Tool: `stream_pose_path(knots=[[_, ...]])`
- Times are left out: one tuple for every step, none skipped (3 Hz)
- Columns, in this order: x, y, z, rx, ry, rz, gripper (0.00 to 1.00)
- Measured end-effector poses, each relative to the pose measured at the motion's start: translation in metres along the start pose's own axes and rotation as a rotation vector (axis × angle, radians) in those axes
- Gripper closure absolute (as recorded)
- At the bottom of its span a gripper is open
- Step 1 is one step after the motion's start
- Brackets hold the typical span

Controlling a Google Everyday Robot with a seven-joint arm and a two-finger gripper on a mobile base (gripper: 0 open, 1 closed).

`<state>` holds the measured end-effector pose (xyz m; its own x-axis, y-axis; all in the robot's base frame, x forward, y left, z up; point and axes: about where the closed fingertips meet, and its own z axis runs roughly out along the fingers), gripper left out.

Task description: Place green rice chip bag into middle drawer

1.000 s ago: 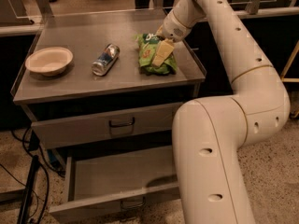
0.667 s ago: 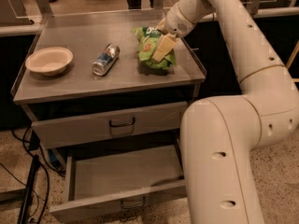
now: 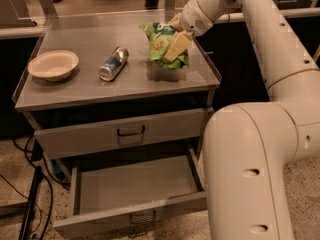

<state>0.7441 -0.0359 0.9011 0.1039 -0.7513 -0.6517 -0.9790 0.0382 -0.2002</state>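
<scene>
One crinkly green rice chip bag (image 3: pixel 161 45) sits pinched in the robot's gripper (image 3: pixel 173 40) just above the grey steel top of the cabinet (image 3: pixel 125 86). It is to the right of the silver-blue can (image 3: pixel 113 64) as the camera sees it, near but not touching. The bag's foil is creased and glossy, bright green with a pale patch on its face. Its long axis slants from a crumpled upper end on the side nearer the can to a lower end farther from it, over a dark shadow on the metal. One cream-coloured, flat finger (image 3: pixel 178 44) lies across the bag's face, and the jaws are closed narrowly on the bag. The can is a cylinder lying on its side, angled toward the far edge. A shallow, round, pale bowl (image 3: pixel 53 64) rests well to the can's left. Below the can, the upper drawer (image 3: pixel 90 140) is closed flush, with a dark wire pull. Below that, the middle drawer (image 3: pixel 135 189) is pulled out, a wide shallow grey tray. The robot's smooth, rounded white arm (image 3: pixel 250 159) fills the space right of the can.
</scene>
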Motion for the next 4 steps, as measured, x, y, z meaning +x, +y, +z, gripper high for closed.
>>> stream_pose_path(knots=[[-0.009, 0.009, -0.009, -0.003, 0.002, -0.006, 1.0], [-0.022, 0.055, -0.029, 0.025, -0.009, 0.043, 1.0], [-0.015, 0.068, -0.013, -0.006, 0.001, 0.058, 1.0], [-0.015, 0.068, -0.013, -0.006, 0.002, 0.058, 1.0]])
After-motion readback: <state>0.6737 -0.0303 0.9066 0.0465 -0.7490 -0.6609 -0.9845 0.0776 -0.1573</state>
